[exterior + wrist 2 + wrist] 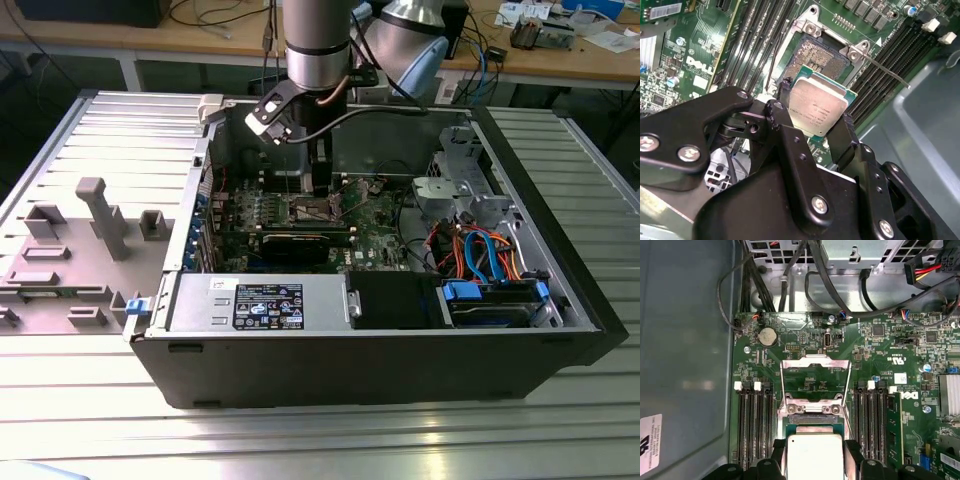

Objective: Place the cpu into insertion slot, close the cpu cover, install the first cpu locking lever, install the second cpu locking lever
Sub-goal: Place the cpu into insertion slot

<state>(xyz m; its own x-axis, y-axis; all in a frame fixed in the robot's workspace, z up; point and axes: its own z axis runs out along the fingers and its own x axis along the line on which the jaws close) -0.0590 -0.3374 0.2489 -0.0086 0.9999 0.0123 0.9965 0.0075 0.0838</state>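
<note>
In both wrist views my gripper (814, 119) is shut on the cpu (818, 104), a small square chip with a dull grey metal top, held by two opposite edges between the black fingers (782, 102). The chip hangs just above and slightly off the insertion slot (819, 54), whose dark pin field and silver rim lie bare. In the first wrist view the cpu (815, 460) sits between the gripper (815, 447) fingers, and the cpu cover (815, 360) stands raised on its hinge beyond the slot. A thin locking lever (886, 68) sticks out free beside the slot. In the exterior view the gripper (320, 188) reaches down into the open computer case.
Long black memory slots (754, 425) flank the socket on both sides. A black expansion card (300, 243), power supply (265, 303), drive cage (455, 190) and coloured cables (480, 255) crowd the case. The case wall (920, 145) runs close by. A grey fixture (100, 225) stands on the table at the exterior view's left.
</note>
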